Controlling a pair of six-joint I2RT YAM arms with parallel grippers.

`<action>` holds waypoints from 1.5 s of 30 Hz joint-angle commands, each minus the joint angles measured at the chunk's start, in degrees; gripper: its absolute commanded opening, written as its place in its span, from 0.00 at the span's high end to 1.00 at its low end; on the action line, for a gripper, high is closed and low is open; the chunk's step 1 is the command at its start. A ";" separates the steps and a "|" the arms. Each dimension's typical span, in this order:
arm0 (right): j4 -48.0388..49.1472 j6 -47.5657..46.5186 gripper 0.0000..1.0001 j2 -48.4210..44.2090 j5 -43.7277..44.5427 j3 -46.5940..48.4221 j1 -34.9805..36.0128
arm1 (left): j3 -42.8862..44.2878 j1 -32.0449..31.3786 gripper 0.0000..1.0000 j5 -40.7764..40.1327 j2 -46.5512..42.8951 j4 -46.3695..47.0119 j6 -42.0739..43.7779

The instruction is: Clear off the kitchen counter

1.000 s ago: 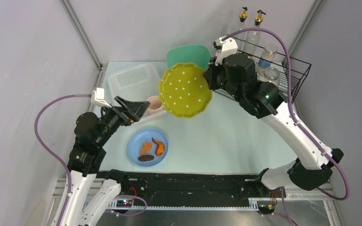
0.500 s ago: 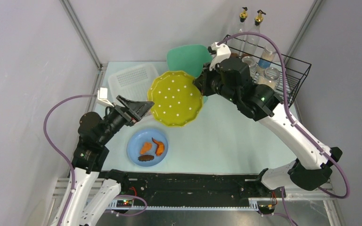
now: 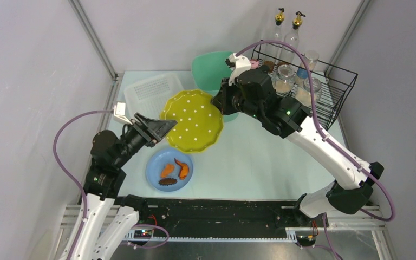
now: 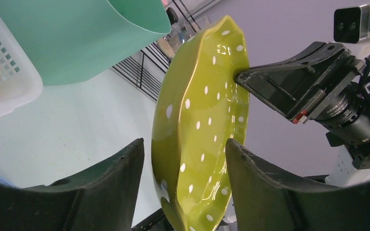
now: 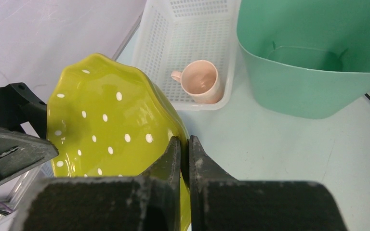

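A yellow-green dotted plate point(image 3: 192, 120) hangs tilted above the kitchen counter point(image 3: 260, 157). My right gripper point(image 3: 218, 103) is shut on its right rim, with both fingers pinching the edge in the right wrist view point(image 5: 184, 140). My left gripper point(image 3: 161, 128) straddles the plate's opposite rim. It is open, and in the left wrist view the plate point(image 4: 200, 120) stands edge-on between the fingers point(image 4: 125, 168) with a gap on each side. A blue plate point(image 3: 169, 169) with orange and brown food pieces lies on the counter just below.
A white perforated basket point(image 3: 150, 91) at the back left holds a pink cup point(image 5: 200, 79). A mint-green bin point(image 3: 210, 65) stands behind the plate. A black wire rack point(image 3: 325, 81) with jars is at the back right, with two bottles point(image 3: 287, 27) beyond it.
The right arm has carried the dotted plate left and lower, into the left gripper's jaws. The left jaws have narrowed around its rim. The plate now hides the pink cup from above.
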 commanded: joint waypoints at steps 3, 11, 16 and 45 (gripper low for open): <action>9.76 4.00 1.00 -2.03 -1.30 4.10 0.37 | -0.03 -0.20 0.45 2.45 -0.15 1.93 -0.59; 10.43 4.40 1.00 -2.50 -1.55 2.61 0.50 | -0.24 -0.21 0.84 2.97 -0.48 2.10 -0.64; 11.04 4.56 1.00 -3.28 -0.96 1.06 0.50 | -0.57 -0.22 1.00 2.94 -0.40 2.14 -0.74; 10.28 5.61 0.42 -24.34 1.36 -27.87 -8.22 | 3.05 19.76 1.00 6.71 6.49 2.15 -1.29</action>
